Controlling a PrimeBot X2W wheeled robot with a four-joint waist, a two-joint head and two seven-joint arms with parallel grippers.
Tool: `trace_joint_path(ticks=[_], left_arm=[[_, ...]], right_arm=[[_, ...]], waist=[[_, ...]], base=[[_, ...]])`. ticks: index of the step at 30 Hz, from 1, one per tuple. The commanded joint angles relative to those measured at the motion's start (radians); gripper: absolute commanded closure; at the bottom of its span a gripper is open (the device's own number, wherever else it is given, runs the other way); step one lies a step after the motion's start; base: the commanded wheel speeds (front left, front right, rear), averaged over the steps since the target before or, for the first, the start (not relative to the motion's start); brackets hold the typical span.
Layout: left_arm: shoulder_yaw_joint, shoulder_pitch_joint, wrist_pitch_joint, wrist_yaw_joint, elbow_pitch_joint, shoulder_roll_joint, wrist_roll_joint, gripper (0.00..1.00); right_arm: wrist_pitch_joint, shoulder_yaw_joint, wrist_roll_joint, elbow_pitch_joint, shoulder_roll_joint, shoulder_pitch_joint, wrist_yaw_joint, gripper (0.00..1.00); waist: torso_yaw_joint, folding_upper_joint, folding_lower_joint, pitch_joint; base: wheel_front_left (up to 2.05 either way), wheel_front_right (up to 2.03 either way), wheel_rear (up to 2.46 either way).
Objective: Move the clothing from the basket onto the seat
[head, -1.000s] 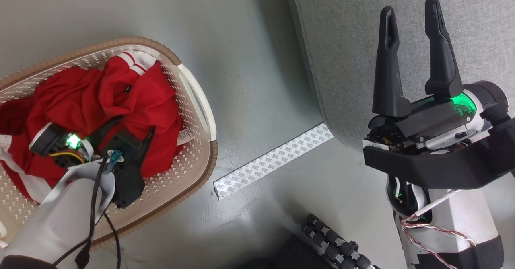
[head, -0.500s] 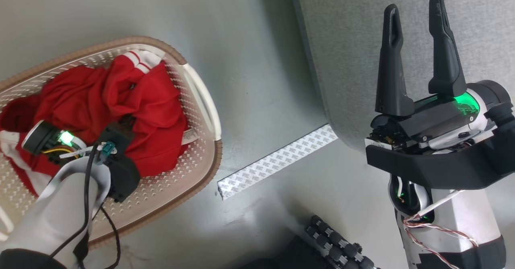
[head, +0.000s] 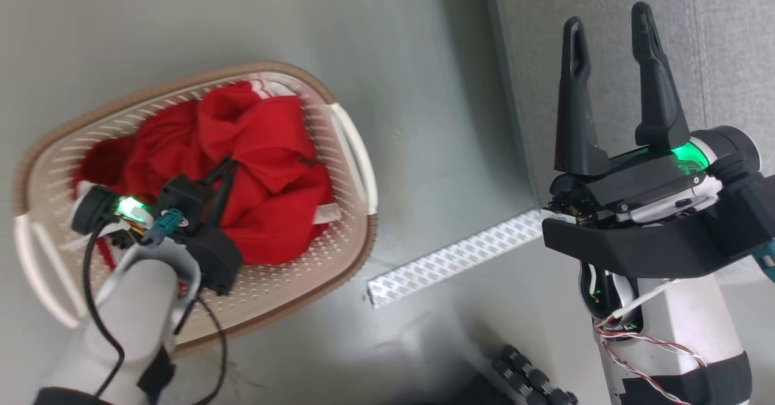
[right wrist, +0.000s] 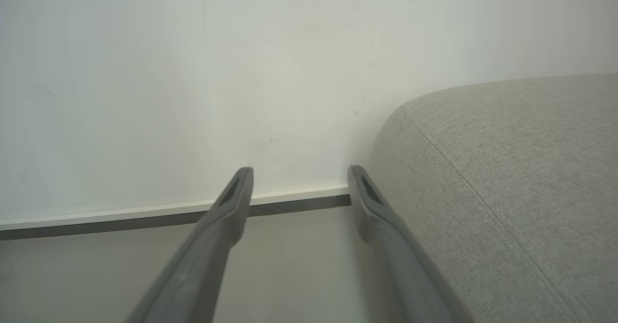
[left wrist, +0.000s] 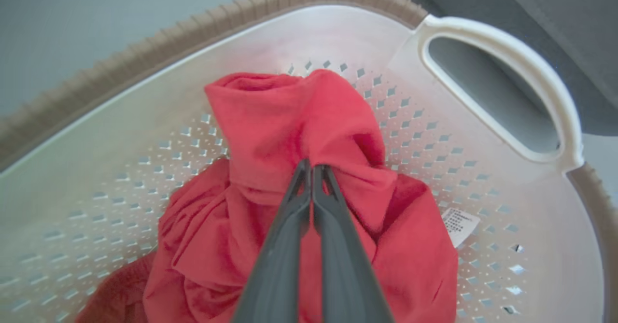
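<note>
**Inspector:** Where is the clothing (head: 266, 169)?

**Assistant:** In the basket (head: 290, 284). In the head view it is a red heap filling the part of the basket toward 2 o'clock, and all the red in sight lies inside the brown rim. A white tag (left wrist: 459, 224) hangs from the heap's edge at about 4 o'clock in the left wrist view, resting on the perforated wall.

**Inspector:** What is the left gripper (left wrist: 309, 166) doing?

**Assistant:** Its fingers are pressed together and pinch a raised fold of the red fabric. The fold stands above the rest of the heap, at 12 o'clock from the fingertips. The arm comes into the basket from 7 o'clock in the head view.

**Inspector:** What are the basket's surroundings?

**Assistant:** It sits on the grey floor (head: 393, 60) at 9 o'clock in the head view. One white handle (head: 357, 151) is on its 3 o'clock side. A strip of patterned tape (head: 454, 260) lies on the floor at 4 o'clock from the basket, apart from it, and runs toward the seat (head: 527, 60).

**Inspector:** And the seat?

**Assistant:** It is the grey upholstered block at 1 o'clock in the head view, well apart from the basket.

**Inspector:** What about the right gripper (head: 607, 20)?

**Assistant:** It is at 3 o'clock in the head view. Its fingers are spread wide with nothing between them and point to 12 o'clock. In the right wrist view the seat's rounded edge lies at 3 o'clock, just beside one finger, and a pale wall (right wrist: 193, 72) stands beyond.
</note>
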Motion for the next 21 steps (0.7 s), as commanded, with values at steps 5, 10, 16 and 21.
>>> trace_joint_path(ticks=[5,10,16,21], left_arm=[[0.048,0.058,-0.004,0.002,-0.062,-0.029,-0.031,1.0],[0.092,0.115,-0.004,0.003,-0.114,-0.058,-0.032,1.0],[0.158,0.21,-0.004,0.008,-0.166,-0.091,-0.027,1.0],[0.203,0.291,-0.004,0.012,-0.219,-0.113,-0.015,1.0]], right_arm=[[0.0,0.004,-0.034,0.025,0.001,0.009,0.001,0.0],[0.0,0.014,-0.058,0.07,0.0,0.036,0.001,0.0],[0.0,0.05,-0.082,0.179,0.0,0.085,0.001,0.0],[0.0,0.054,-0.086,0.241,0.0,0.136,0.001,0.0]], waist=[[0.088,0.0,0.0001,-0.091],[0.141,0.0,0.0001,-0.168],[0.193,0.0,0.0001,-0.307],[0.216,0.0,0.0001,-0.413]], base=[[0.0,0.0,0.0],[0.0,0.0,0.0],[0.0,0.0,0.0],[0.0,0.0,0.0]])
